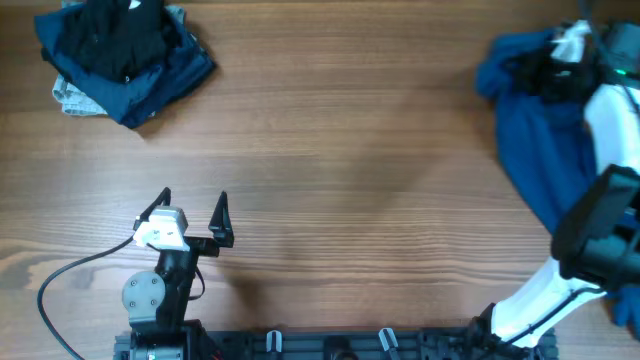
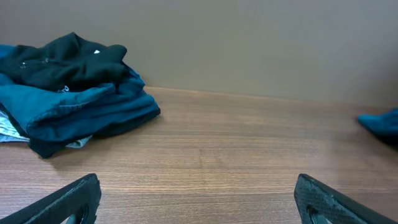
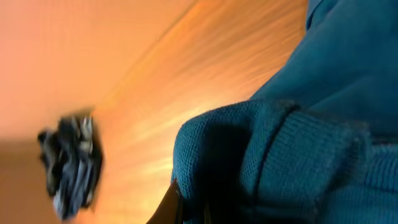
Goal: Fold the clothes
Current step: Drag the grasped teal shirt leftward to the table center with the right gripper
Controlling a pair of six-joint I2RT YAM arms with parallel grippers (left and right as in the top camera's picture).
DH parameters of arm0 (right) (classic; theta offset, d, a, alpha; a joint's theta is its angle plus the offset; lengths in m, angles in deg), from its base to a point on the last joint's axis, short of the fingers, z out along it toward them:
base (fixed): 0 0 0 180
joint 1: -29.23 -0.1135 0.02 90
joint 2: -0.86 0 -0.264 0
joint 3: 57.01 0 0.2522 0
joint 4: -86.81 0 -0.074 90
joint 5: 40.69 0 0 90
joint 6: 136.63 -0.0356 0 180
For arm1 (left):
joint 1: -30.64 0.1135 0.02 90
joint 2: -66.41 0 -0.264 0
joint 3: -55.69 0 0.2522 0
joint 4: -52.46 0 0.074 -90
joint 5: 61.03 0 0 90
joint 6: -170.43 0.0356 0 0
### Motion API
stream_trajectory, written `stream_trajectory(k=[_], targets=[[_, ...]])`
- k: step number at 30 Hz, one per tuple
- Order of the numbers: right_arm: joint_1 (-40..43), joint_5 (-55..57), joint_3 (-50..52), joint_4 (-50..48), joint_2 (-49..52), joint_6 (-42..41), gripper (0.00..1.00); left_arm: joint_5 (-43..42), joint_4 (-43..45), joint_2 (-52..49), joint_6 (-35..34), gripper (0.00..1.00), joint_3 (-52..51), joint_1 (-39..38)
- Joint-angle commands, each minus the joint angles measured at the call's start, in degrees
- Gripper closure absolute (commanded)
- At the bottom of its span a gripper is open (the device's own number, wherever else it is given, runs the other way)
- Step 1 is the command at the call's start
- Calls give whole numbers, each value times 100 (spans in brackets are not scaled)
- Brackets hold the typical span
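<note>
A blue knit sweater [image 1: 540,140] hangs at the table's far right, lifted at its top by my right gripper [image 1: 560,55], which is shut on its bunched fabric. In the right wrist view the blue knit [image 3: 292,143] fills the right half of the frame and covers the fingers. A pile of dark and teal clothes [image 1: 125,55] lies at the far left corner; it also shows in the left wrist view [image 2: 68,93]. My left gripper [image 1: 192,215] is open and empty near the front left, over bare wood [image 2: 199,199].
A black cable [image 1: 70,280] loops from the left arm's base along the front left. The right arm's white link [image 1: 610,120] lies over the sweater. The wooden table [image 1: 340,160] stretches between the pile and the sweater.
</note>
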Motion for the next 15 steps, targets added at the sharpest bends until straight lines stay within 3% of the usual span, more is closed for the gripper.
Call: stream_trajectory(k=[1,7,15], targets=[[-1023,-297,-76,175,-105,61,95,-70,-7,24,111,0,-35,37],[-3040,275,-74,527,-105,210,92,-70,-7,24,111,0,-35,37],[-5462,649,0,1150,-105,291,96,-70,-7,24,111,0,-35,37]])
